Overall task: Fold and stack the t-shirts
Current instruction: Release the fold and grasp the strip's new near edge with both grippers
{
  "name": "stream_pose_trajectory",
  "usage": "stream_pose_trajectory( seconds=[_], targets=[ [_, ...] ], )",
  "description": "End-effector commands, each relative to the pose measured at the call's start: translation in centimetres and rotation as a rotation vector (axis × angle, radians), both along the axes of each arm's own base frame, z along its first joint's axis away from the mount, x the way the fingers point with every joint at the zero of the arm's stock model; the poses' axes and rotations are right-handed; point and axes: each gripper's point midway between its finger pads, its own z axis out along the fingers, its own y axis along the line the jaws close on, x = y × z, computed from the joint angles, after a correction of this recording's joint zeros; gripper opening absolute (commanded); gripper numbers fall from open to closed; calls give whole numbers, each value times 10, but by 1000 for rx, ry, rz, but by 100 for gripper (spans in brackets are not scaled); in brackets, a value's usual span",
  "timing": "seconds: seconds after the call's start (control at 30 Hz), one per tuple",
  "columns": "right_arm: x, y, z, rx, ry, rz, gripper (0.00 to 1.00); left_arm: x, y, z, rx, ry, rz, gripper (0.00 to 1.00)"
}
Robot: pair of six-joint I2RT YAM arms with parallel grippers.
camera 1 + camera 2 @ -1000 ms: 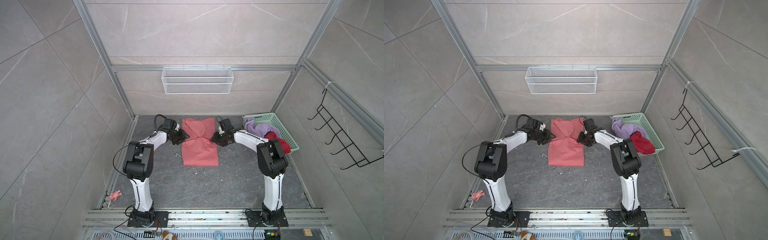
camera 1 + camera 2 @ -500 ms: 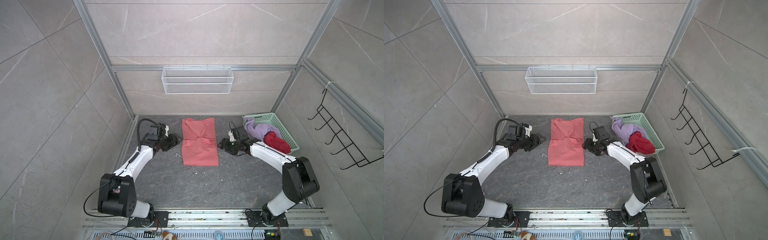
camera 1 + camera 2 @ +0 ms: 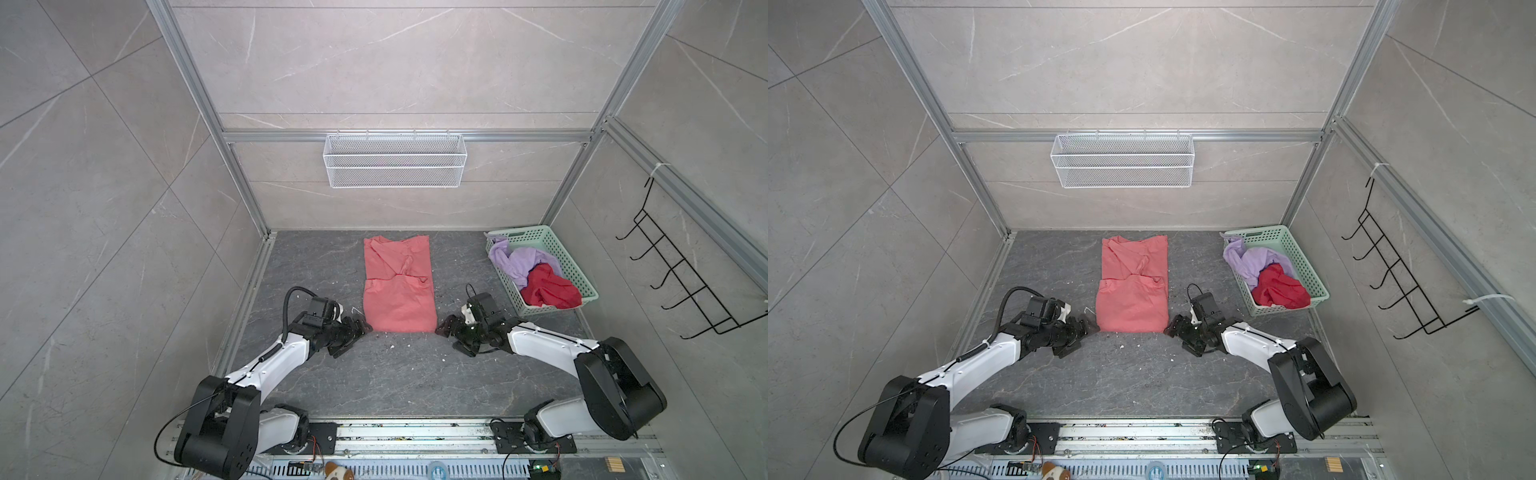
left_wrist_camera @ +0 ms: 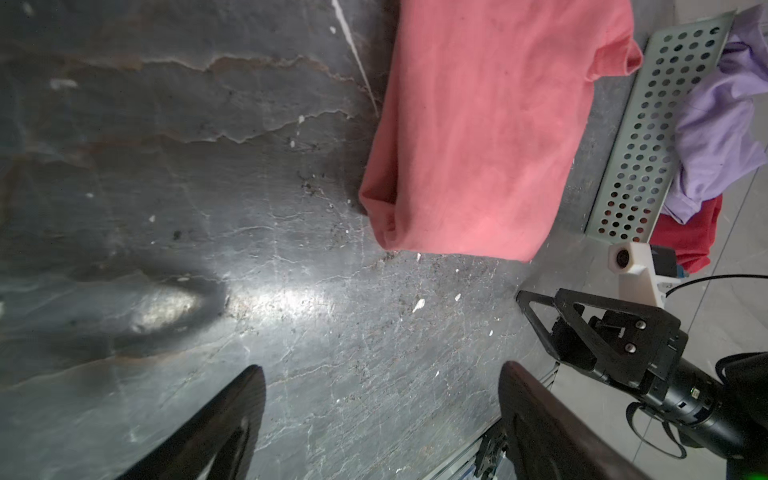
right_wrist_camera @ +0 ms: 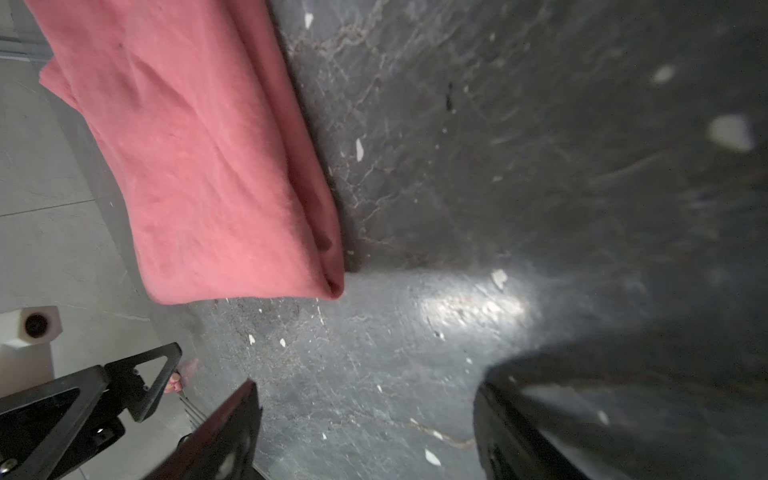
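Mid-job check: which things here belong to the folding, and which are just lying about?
For the job:
- pink t-shirt, partly folded
- lilac t-shirt and red t-shirt, both in the green basket

Just there:
- wire shelf
- black hook rack

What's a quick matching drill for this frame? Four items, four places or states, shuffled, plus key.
Items
1. salmon-pink t-shirt
2. lilac t-shirt
3. deep-red t-shirt
4. left gripper

Places or states
A. near end of the mint-green basket
B. folded, lying flat on the table
C. open and empty, beside the folded shirt's near corner
D. far end of the basket, partly draped over its rim

Pairs: 1-B, 2-D, 3-A, 4-C
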Motion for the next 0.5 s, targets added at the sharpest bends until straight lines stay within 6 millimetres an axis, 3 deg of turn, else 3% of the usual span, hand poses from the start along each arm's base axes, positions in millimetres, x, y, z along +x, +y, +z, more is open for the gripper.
stream_pose_trajectory(
  seconds=[0.0, 0.17, 0.47],
  targets=[
    [7, 13, -12, 65, 22, -46, 81, 13, -17, 2, -72, -14, 5, 87],
    [17, 18, -27, 76, 40, -95, 78, 26, -23, -14, -65, 9, 19, 85],
    [15, 12, -51, -94, 112, -105, 58, 45, -33, -36, -79, 56, 28, 61]
  ],
)
